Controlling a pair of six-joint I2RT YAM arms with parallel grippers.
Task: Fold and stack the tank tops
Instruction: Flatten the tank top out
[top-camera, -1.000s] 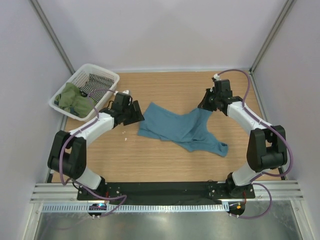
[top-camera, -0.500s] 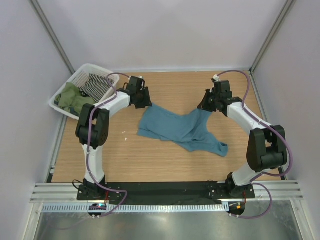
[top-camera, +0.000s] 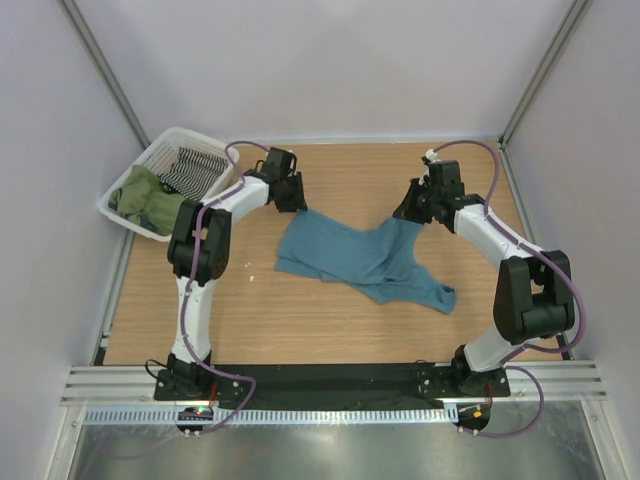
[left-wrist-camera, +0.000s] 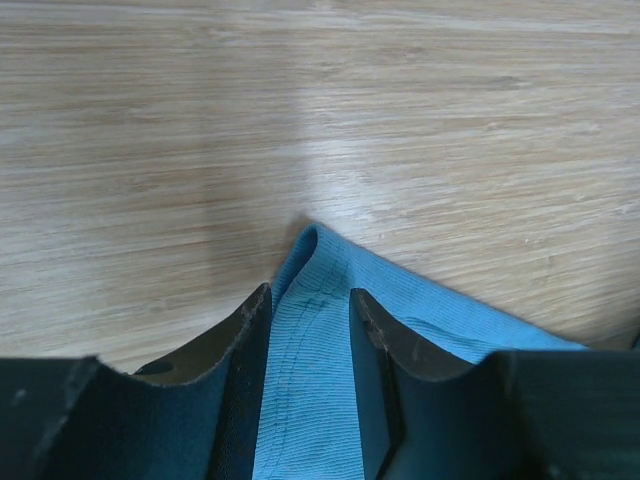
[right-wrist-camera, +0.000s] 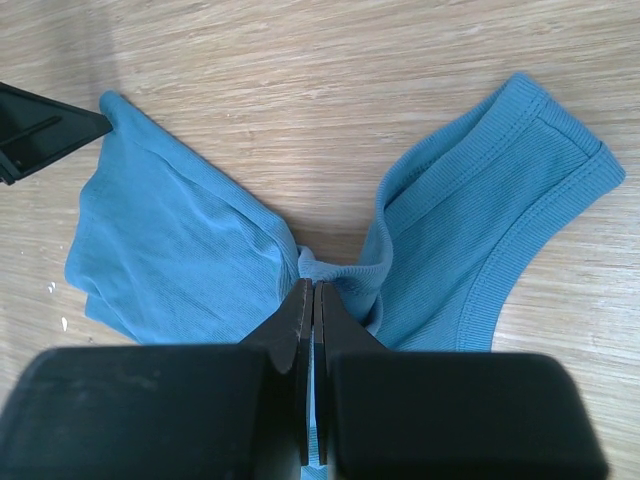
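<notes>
The teal-blue tank top (top-camera: 360, 255) lies crumpled on the wooden table. My left gripper (top-camera: 292, 196) is at the top's far left corner. In the left wrist view (left-wrist-camera: 310, 315) its jaws stand apart, with the teal corner (left-wrist-camera: 440, 322) lying between them, not pinched. My right gripper (top-camera: 412, 214) is shut on a bunched fold at the top's far right side, as the right wrist view (right-wrist-camera: 314, 292) shows, with teal cloth (right-wrist-camera: 170, 240) spreading to both sides. The olive-green tank top (top-camera: 143, 197) lies bunched in the white basket (top-camera: 222, 152).
The basket stands at the table's far left edge and also holds a black-and-white striped cloth (top-camera: 196, 168). Grey walls and metal frame posts enclose the table. A few small white specks (top-camera: 250, 266) lie on the wood left of the teal top.
My left arm has swung from beside the basket toward the far side and now has its jaws over the teal top's far left corner. The right gripper and the cloth have stayed put.
</notes>
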